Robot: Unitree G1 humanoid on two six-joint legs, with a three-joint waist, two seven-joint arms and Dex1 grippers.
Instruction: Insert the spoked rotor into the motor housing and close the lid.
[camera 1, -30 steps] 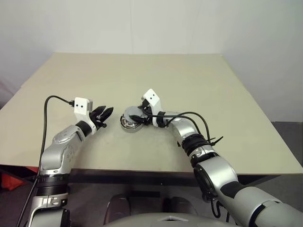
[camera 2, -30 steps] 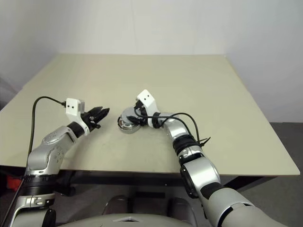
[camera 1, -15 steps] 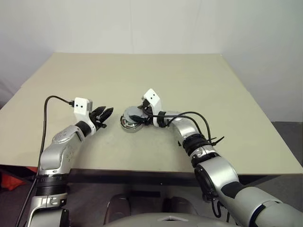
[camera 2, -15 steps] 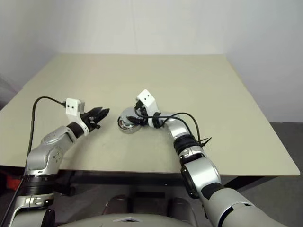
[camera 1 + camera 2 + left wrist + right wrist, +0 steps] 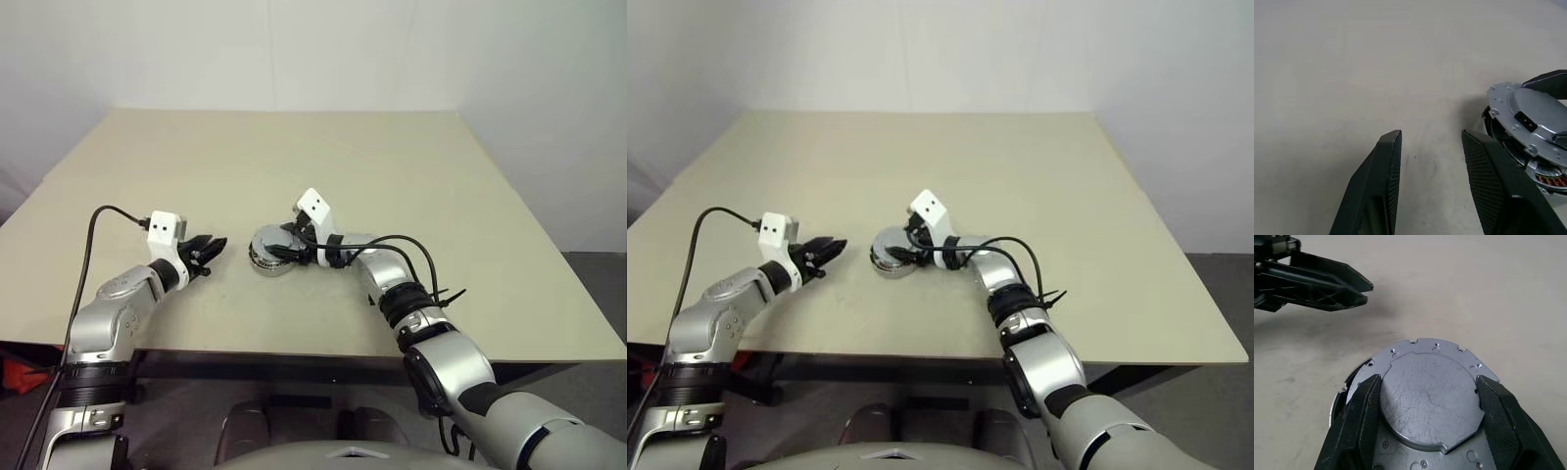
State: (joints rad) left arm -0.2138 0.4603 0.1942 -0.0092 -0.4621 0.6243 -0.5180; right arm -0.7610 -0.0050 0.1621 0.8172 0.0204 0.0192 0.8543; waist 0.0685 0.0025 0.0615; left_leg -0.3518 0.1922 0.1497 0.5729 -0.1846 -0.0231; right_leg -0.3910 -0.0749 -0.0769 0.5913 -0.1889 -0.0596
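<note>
Spreading wide across the scene, the beige table [image 5: 421, 186] carries the motor housing [image 5: 266, 260] near the robot's edge, between the two arms, and the first risk sits there: the housing is a squat loose cylinder on a smooth top, so a sideways press from the right arm could slide it instead of seating anything. On it lies the lid [image 5: 1425, 391], and the left wrist view shows it tilted, one side lifted so that the copper windings [image 5: 1552, 181] show in the gap beneath; judged from that, it is not yet closed, and pushing down on the high side alone could jam it crooked or flip it off. The right gripper [image 5: 1426, 396] is grasping the lid, its two fingers [image 5: 1367, 413] set against opposite edges of the raised round centre; that hold is on a shallow step, so the pads could slip off if the wrist twists. The left gripper [image 5: 1432, 161] hangs released and empty just beside the housing, jaws apart over bare table, and a careless reach could knock the housing. The spoked rotor cannot be seen; whether it is seated inside under the lid cannot be told, and closing over a misplaced rotor would block the lid.
</note>
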